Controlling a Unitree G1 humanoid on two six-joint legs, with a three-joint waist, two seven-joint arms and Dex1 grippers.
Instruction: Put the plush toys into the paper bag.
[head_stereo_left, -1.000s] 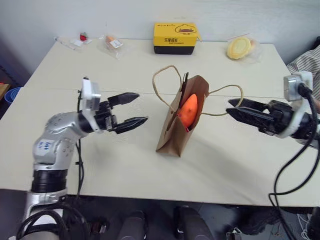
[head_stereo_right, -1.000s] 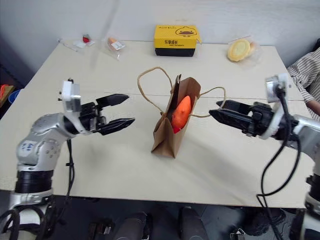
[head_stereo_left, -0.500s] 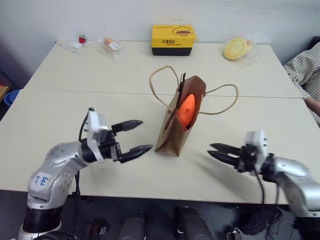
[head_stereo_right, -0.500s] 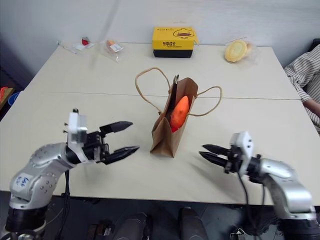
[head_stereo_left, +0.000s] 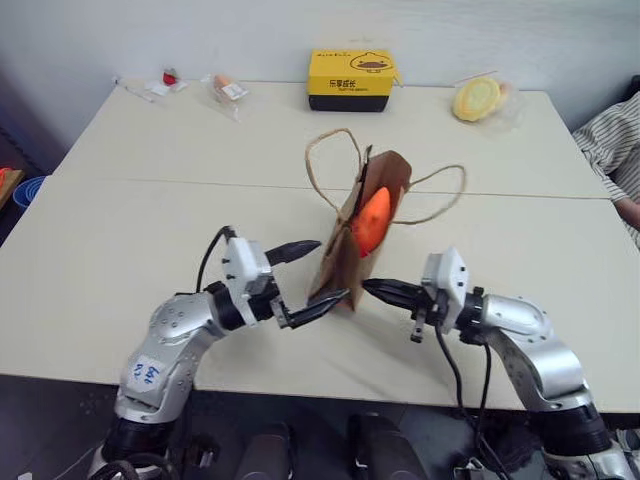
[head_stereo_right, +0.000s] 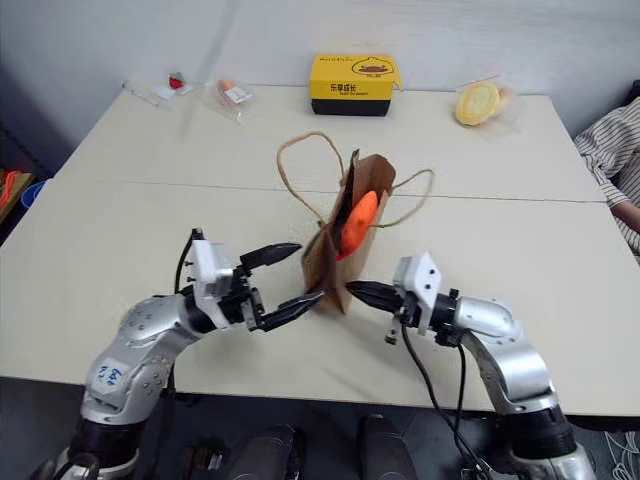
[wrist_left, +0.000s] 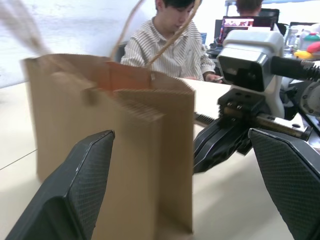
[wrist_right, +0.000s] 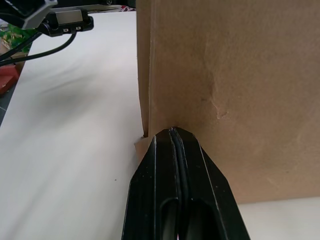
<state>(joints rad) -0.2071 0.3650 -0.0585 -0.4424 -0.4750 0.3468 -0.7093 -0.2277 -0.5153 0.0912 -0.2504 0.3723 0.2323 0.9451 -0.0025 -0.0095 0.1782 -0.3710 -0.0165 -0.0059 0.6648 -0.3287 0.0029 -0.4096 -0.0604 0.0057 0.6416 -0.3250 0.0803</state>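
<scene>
Pale table (head_stereo_left: 120, 240) top against a white wall, with both arms closing in low on the one upright thing at its centre. Nearest the camera, the left claw (head_stereo_left: 308, 279) stands spread wide and empty, its two fingers bracketing the near corner of the paper bag (head_stereo_left: 372, 215); the right claw (head_stereo_left: 375, 290), fingers pressed together on nothing, points at the bag's base from about 4 o'clock. An orange plush toy (head_stereo_left: 373, 220) shows through the bag's gaping side, already inside; whether the smaller red toy lies beneath it cannot be told.

Thin kraft paper like this is probably light and stiff only along its folds, so a push low on the wall would likely slide or tip the bag, not steady it. A hold on the folded rim or on a twisted handle (head_stereo_left: 330, 160) looks safer than a pinch on the flat panel, which would crumple. Plush inside should be soft and forgiving.

Far off at 12 o'clock sit a yellow box (head_stereo_left: 350, 77), a wrapped yellow toy (head_stereo_left: 478, 97) and small wrapped items (head_stereo_left: 225, 88).

From the left wrist camera the bag's pleated gusset and a seated person (wrist_left: 167, 47) behind it appear; the right wrist camera instead gives the shut tip right at the creased bottom corner (wrist_right: 142, 142), contact uncertain.
</scene>
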